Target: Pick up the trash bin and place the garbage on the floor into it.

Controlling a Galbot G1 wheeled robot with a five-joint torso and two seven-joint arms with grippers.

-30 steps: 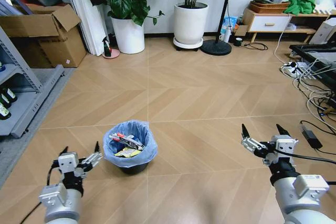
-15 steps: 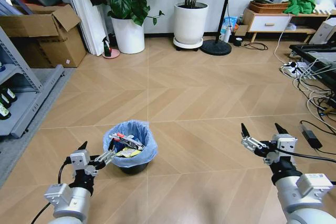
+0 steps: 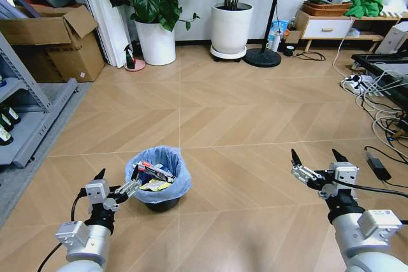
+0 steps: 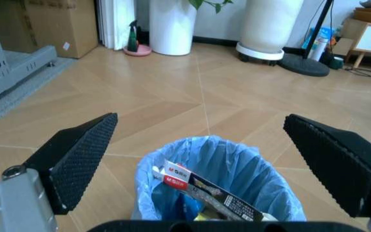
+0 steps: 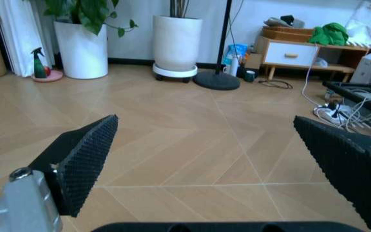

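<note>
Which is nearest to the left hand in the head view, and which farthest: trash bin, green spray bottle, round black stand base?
1. Trash bin, just beside the left hand.
2. Green spray bottle, far back, by the leafy plant's pot.
3. Round black stand base, far back, rightwards.

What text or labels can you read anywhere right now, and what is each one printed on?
None can be read for certain.
Red-and-white logo patch and fine print on the long dark wrapper in the trash bin: too blurred to read.
White sticker on the cardboard box: too small to read.
Blue pack by the lamp base: print unreadable.
Left gripper sits open at the bin's rim; right gripper hangs open.
</note>
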